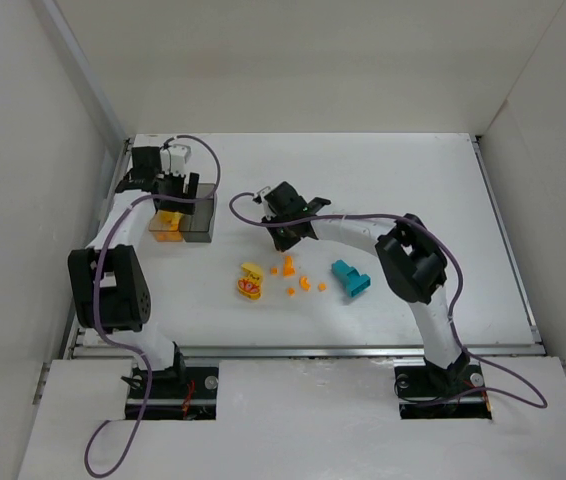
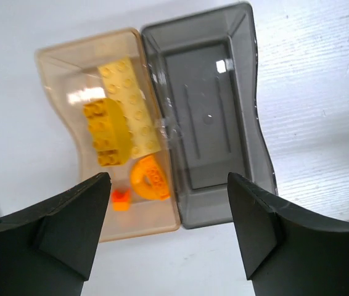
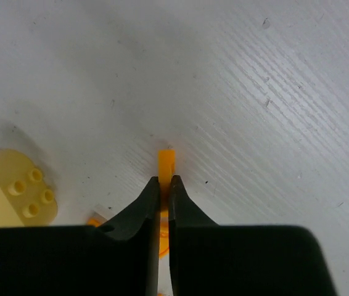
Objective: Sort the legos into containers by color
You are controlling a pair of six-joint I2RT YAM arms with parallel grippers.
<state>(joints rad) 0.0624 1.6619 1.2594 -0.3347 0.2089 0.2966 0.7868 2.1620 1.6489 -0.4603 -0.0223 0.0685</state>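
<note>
White table (image 1: 413,190). Amber box (image 2: 57,68) and grey box (image 2: 205,123) stand side by side at far left, long walls touching. Amber one holds yellow bricks (image 2: 119,117) and an orange arch (image 2: 150,179). Left gripper (image 2: 168,180) hangs above them, fingers spread wide.

Teal block (image 1: 351,279) lies mid-table, long axis slanting far-left to near-right, near and right of the right gripper (image 3: 164,182).

Yellow red-marked piece (image 1: 250,283) lies left of the loose orange bits (image 1: 303,283).

Right gripper pinches a thin orange bit (image 3: 166,160) on edge, its tip poking past the fingertips.
</note>
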